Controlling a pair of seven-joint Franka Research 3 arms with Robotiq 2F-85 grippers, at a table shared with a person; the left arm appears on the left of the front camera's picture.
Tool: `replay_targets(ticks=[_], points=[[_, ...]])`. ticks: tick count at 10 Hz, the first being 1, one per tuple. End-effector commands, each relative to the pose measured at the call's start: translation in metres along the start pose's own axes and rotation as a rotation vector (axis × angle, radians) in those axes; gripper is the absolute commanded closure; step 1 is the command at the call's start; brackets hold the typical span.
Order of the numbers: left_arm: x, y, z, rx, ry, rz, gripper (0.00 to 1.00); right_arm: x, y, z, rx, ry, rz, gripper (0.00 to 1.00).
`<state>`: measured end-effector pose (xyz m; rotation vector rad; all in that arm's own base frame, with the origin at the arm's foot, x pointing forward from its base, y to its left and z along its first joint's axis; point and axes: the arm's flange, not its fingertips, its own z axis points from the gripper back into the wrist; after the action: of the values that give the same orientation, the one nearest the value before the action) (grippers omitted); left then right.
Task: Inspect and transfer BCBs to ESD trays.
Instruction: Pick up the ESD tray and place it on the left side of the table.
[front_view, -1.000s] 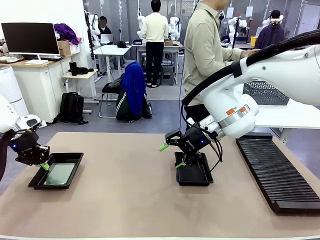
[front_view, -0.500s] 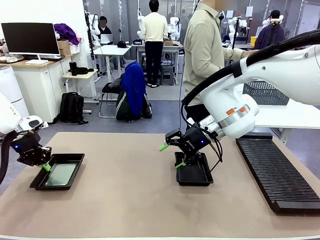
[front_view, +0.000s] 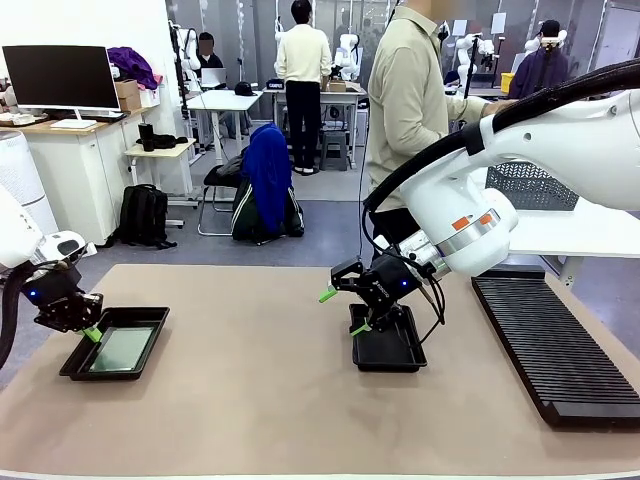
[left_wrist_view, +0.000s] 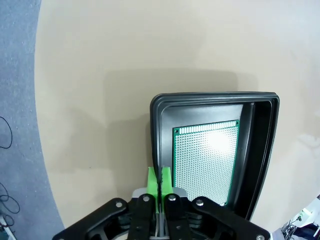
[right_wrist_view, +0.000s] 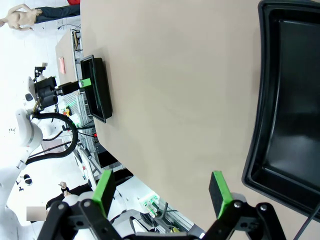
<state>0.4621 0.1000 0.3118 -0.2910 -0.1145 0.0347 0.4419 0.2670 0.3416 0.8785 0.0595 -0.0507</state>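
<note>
Near R: black slotted rack (front_view: 555, 345) runs along table's (front_view: 250, 390) R side.

L edge: L gripper (left_wrist_view: 160, 172) (front_view: 91, 333), pads pinched tight on L side rim of L tray (left_wrist_view: 210, 96) (front_view: 150, 345), which sits on table. BCB (left_wrist_view: 205, 160) (front_view: 118, 348), green perforated face up, lies flat inside L tray.

Mid-table: R gripper (right_wrist_view: 161, 180) (front_view: 344, 312), jaws fully apart, holding nothing, hovers over L end of R tray (right_wrist_view: 295, 100) (front_view: 388, 350); tray floor plain black. Trays well apart.

Far side: person (front_view: 405, 100) in beige shirt stands behind R arm, side-on.
</note>
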Motion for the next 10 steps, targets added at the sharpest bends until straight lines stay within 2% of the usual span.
replay_targets(ticks=[1,5,6,7,8,9,10], points=[[-0.0007,0.0014,0.0028,-0.003,-0.002,0.002,0.97,-0.0002,-0.0005,-0.0001,-0.005,0.001,-0.002,0.00],[0.0005,0.0008,0.0007,0.004,0.007,0.013,0.97,-0.0002,-0.0005,-0.0001,-0.005,0.001,-0.002,0.00],[0.0010,-0.0001,0.0001,0.002,0.015,0.020,0.83,-0.0002,-0.0005,-0.0001,-0.005,0.001,-0.002,0.00],[0.0018,0.0009,0.0004,0.000,0.015,0.021,0.79,-0.0002,-0.0005,-0.0001,-0.005,0.001,-0.002,0.00],[0.0012,-0.0007,0.0017,0.002,0.015,0.022,0.65,-0.0002,-0.0005,-0.0001,-0.005,0.001,-0.002,0.00],[0.0006,0.0000,0.0036,0.003,0.015,0.021,0.61,-0.0002,-0.0005,-0.0001,-0.005,0.001,-0.002,0.00],[-0.0002,-0.0007,0.0055,0.011,0.017,0.022,0.48,-0.0002,-0.0005,-0.0001,-0.005,0.001,-0.002,0.00]])
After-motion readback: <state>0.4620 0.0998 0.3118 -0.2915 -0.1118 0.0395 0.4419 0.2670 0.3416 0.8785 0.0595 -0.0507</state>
